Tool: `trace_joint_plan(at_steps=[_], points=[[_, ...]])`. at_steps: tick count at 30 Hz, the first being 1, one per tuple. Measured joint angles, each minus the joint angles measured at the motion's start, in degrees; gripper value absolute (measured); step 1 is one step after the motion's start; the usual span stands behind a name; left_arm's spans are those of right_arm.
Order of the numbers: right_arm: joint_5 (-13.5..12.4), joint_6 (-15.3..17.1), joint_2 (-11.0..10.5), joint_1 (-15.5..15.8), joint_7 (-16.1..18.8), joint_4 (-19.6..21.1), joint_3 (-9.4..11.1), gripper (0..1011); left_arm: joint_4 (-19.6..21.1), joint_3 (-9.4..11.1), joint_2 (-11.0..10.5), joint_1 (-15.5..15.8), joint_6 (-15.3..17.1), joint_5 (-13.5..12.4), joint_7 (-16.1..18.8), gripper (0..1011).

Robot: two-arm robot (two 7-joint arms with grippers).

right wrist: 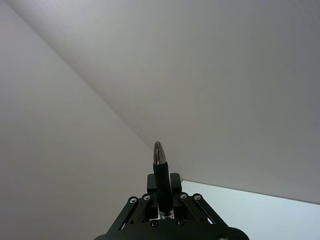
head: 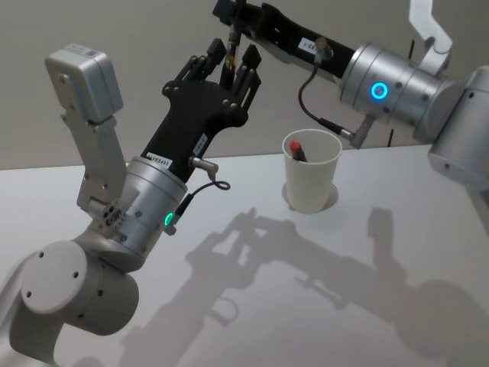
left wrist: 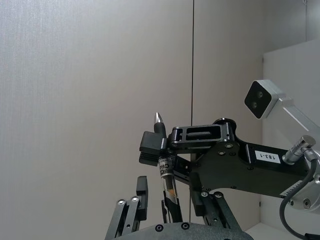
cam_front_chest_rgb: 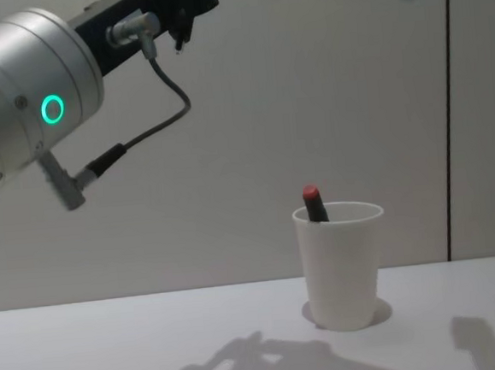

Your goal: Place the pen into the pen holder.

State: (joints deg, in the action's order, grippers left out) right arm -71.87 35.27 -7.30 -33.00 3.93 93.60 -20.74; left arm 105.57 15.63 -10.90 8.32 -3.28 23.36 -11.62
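Both arms are raised well above the table (head: 92, 199), meeting in the air, and the pen (left wrist: 165, 167) is caught between them. The right gripper (left wrist: 162, 150) clamps the pen's upper barrel, just below the silvery tip, which points upward; from the right wrist view the tip stands straight out past the closed fingers. The left gripper (head: 229, 65) comes up from below with its fingers around the pen's lower end; whether they are pressing on it or only flanking it I cannot tell.

The pen's long axis runs roughly upright. It has a black grip section, a metal point, and a printed label lower on the barrel.

The pen holder (head: 311, 172), a plain white tapered paper cup with a rolled rim, stands upright on the table toward its far edge, below the two grippers and off to the robot's right of them. A red-capped pen (cam_front_chest_rgb: 314, 204) already leans inside it, its cap poking just above the rim.

The coming move, I'd judge, turns on that offset: the pen is high, the cup's mouth lies lower and rightward, on the right arm's side, so the right arm looks better placed to carry it down, tip or tail first into the open mouth beside the red-capped one.
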Motion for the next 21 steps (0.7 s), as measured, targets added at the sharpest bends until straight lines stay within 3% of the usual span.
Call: trace_joint_plan(at_steps=[12,19,21], points=[[1.3,-1.2,-1.2,-0.5,0.4,0.7,0.8,145,0.0,0.0,0.0,0.0,0.0,0.0,0.0,839],[2.4,-2.6,-3.5,-1.0,0.3,2.2,2.6,145,0.0,0.0,0.0,0.0,0.0,0.0,0.0,1001],[2.6,-3.0,-4.7,-1.0,0.0,2.8,3.4,145,0.0,0.0,0.0,0.0,-0.1,0.0,0.0,1001]])
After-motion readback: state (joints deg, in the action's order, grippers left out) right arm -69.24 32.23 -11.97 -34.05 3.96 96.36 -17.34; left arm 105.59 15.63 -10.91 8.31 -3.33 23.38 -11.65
